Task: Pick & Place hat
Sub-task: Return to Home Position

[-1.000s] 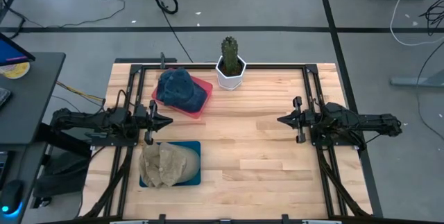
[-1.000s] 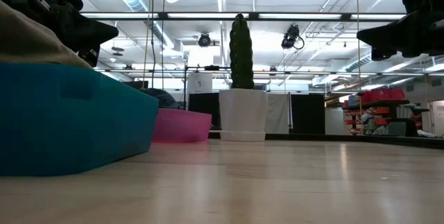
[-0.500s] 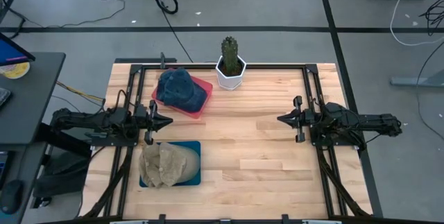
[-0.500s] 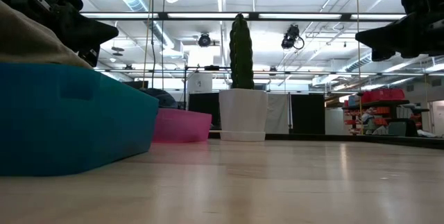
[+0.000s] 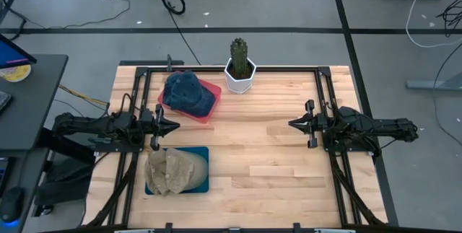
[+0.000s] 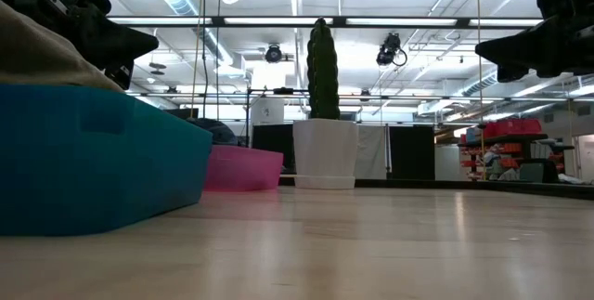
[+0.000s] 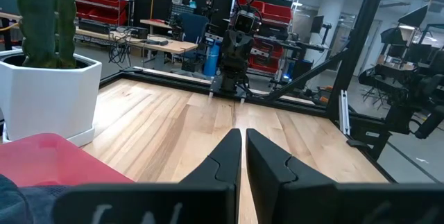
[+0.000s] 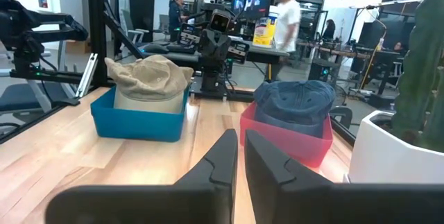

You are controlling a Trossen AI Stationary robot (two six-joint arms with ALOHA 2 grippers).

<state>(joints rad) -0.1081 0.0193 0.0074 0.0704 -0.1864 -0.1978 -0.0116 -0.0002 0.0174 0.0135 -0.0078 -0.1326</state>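
Brown cap (image 5: 172, 171): in blue bin (image 5: 203, 155), just beside left end effector (image 5: 175, 125) | blue cap (image 5: 188, 92): in red bin (image 5: 215, 89), near its other side | left end effector: narrow, empty | right end effector (image 5: 291, 124): narrow, empty, facing it across tabletop (image 5: 267, 161)

High looks down, low level; both show red bin (image 5: 215, 90).

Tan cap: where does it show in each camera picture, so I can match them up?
High view: tan cap lower left, in the blue bin.
Low view: far left edge, atop the bin's wall.
Left wrist view: not in it.
Right wrist view: left of centre, in the bin.
Shared landmark: the potted cactus, in all four.
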